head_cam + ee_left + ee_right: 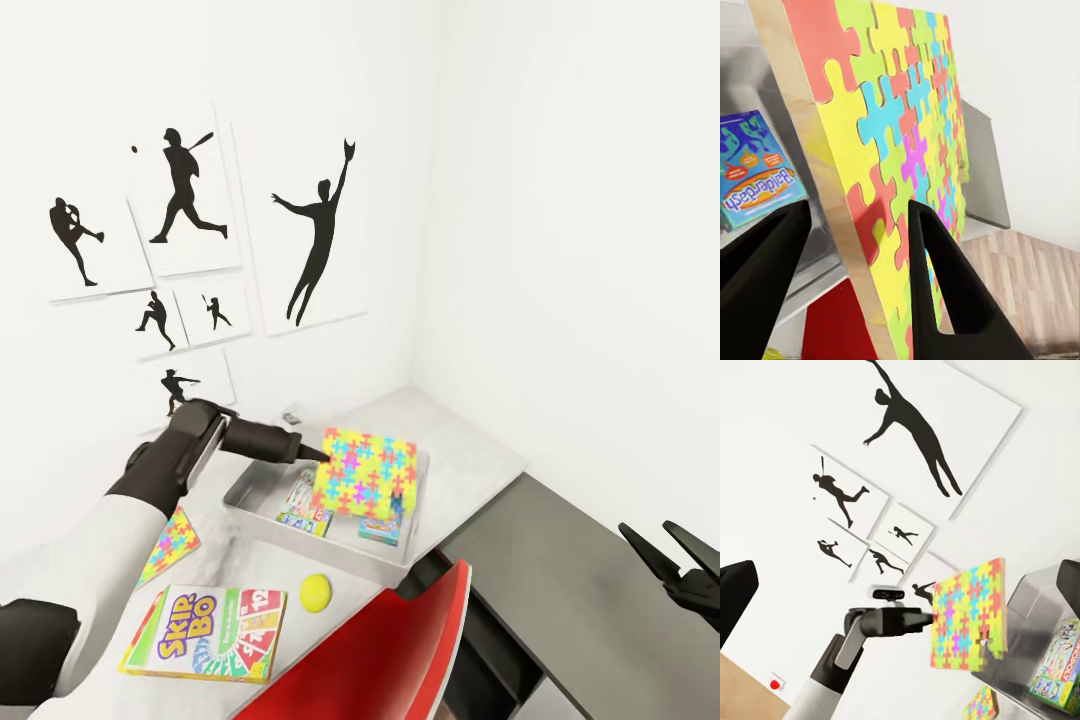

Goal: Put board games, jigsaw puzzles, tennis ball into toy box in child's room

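My left gripper (320, 457) is shut on the edge of a jigsaw puzzle (365, 472), a bright square held almost upright over the light-grey toy box (250, 490). In the left wrist view the fingers (945, 292) flank that puzzle (900, 135). Two board games (305, 517) (385, 527) lie inside the toy box; one is blue (757, 172). On the table (470, 450) nearer me lie the other jigsaw puzzle (168, 545), a green-edged board game (205, 632) and the tennis ball (316, 592). My right gripper (645, 528) hangs open at the far right.
A red chair back (390, 650) rises in front of the table's near edge. A lower dark-grey cabinet (560, 570) adjoins the table at the right. White walls close the corner behind the toy box, with black athlete pictures (315, 240) on the left one.
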Robot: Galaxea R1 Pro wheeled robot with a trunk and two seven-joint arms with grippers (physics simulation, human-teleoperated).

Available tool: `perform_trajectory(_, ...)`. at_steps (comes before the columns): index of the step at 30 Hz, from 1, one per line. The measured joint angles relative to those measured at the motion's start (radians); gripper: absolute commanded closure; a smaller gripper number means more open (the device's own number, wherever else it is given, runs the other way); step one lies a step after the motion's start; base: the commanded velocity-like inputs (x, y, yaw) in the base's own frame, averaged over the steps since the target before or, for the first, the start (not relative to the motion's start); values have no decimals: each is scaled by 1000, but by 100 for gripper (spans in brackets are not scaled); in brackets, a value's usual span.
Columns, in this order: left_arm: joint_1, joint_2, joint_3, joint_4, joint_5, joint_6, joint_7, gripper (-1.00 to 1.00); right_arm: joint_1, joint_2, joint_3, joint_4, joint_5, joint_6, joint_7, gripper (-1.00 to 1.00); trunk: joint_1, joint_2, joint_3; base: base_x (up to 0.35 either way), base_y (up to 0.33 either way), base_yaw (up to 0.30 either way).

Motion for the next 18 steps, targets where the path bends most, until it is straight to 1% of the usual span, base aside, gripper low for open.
perform_trajectory(1,0,0,-7,0,-5,0,0,100,0,0,0,0,0,0,0,-100,0,0,0,0,0,0)
perform_trajectory(3,-1,0,-21,0,-25,0,1,100,0,0,0,1,1,0,0,-100,0,0,0,0,0,0)
perform_trajectory(4,-1,0,-27,0,-43,-1,2,100,0,0,0,1,1,0,0,-100,0,0,0,0,0,0)
perform_trajectory(5,-2,0,-29,0,-51,0,3,100,0,0,0,1,1,0,0,-100,0,0,0,0,0,0)
perform_trajectory(6,-2,0,-32,0,-69,0,4,100,0,0,0,1,1,0,0,-100,0,0,0,0,0,0)
perform_trajectory(8,-4,0,-35,1,-91,0,6,100,0,0,0,1,1,0,0,-100,0,0,0,0,0,0)
perform_trajectory(13,-5,2,-37,1,-114,1,8,100,0,0,-1,1,1,0,0,-100,0,0,0,0,0,0)
perform_trajectory(18,-8,6,-37,1,-120,1,8,100,0,0,0,1,1,-1,0,-100,0,0,0,0,0,0)
